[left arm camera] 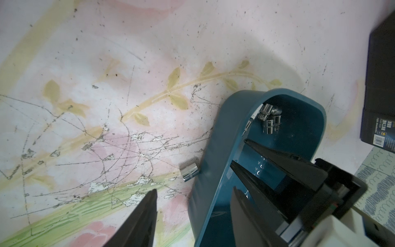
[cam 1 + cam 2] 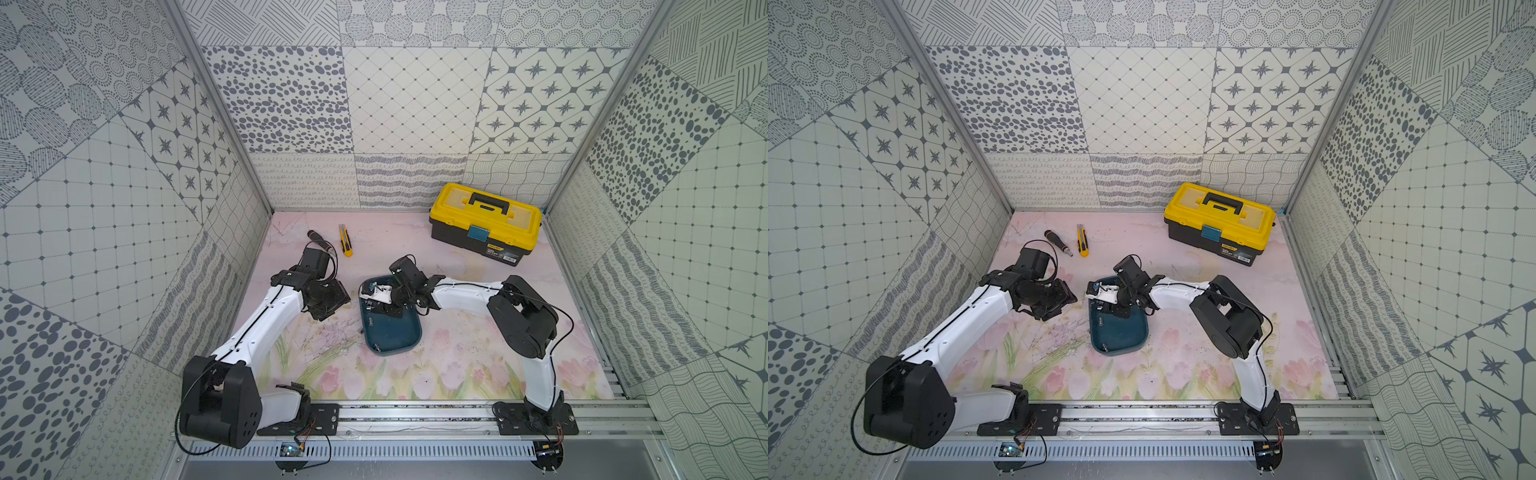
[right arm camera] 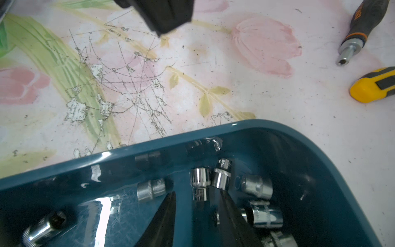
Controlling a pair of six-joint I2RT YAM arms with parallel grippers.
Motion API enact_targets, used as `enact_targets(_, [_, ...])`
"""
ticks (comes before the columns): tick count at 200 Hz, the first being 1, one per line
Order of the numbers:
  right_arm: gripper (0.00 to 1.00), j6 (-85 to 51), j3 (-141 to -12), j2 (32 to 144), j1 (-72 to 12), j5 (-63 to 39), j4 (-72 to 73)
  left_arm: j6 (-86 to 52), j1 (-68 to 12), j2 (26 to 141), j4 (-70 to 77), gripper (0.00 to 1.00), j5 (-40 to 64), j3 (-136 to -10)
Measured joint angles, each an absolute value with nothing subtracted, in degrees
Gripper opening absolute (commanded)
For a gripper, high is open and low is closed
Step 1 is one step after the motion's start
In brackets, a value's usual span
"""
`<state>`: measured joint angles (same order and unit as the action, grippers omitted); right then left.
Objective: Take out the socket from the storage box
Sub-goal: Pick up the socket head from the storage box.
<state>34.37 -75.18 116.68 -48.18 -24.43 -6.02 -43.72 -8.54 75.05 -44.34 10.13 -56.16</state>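
The storage box (image 2: 392, 328) sits lidless near the middle of the bench (image 2: 457, 353), its long axis running roughly front to back.

1. Right gripper (image 3: 195, 192): lowered into the far end of the storage box. The jaws stand partly apart and nothing is clamped. An upright chrome socket (image 3: 199, 177) stands on the box floor just beyond the fingertips, in line with the gap. One finger (image 3: 226, 205) lies just beside it; teal floor shows between it and the opposite finger. Whether any contact is made cannot be told.

2. Other sockets (image 3: 257, 186): several lie loose around the right gripper at the same end of the box. A smaller cluster (image 1: 269, 123) rests at the near end.

3. Stray socket (image 1: 190, 171): lies on its side on the bench, outside the box and against its left outer wall.

4. Left gripper (image 2: 328, 303): positioned over the bench just to the left of the box, jaws spread and empty.

5. Remaining items: a yellow-lidded toolbox (image 2: 486, 222) at the far right; a yellow utility knife (image 2: 345, 240) and a black driver handle (image 2: 322, 242) side by side at the far left.
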Motion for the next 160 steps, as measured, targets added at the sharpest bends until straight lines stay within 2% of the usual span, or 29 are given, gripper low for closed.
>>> enact_targets(160, [0.35, 37.6, -81.1, 121.2, -48.7, -21.8, -12.5, -43.5, -7.9, 74.6, -44.0, 0.59, 11.5, -55.6])
